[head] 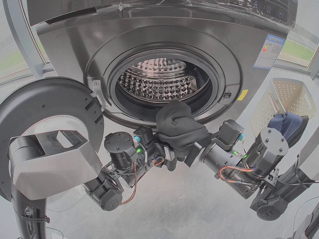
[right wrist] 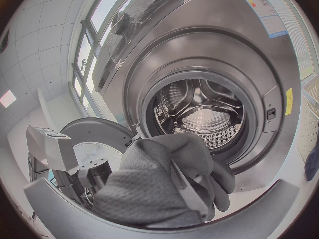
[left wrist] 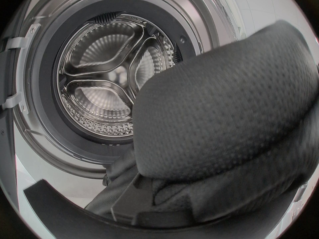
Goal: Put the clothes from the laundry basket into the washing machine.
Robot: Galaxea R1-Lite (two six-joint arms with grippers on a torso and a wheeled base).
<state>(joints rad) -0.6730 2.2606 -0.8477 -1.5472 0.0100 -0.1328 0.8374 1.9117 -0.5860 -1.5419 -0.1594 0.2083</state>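
Dark garment (head: 179, 126) at washing machine (head: 229, 47) mouth, hiding left gripper (head: 170, 161), right gripper (head: 190, 156), cannot tell grip, blue label (head: 269, 51)

Head view looks down at the washing machine (head: 66, 47); both wrist views face its open drum (left wrist: 99, 83) closely.

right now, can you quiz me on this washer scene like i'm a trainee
1. Pick one: where is the black garment?
a) deep inside the drum
b) just in front of the washing machine opening
c) lying on the floor
2. True or false: the door is shut.
3. Fill in: the cloth in the laundry basket is ___ in colour.

Key: 1 b; 2 false, it is swung open; 3 blue.
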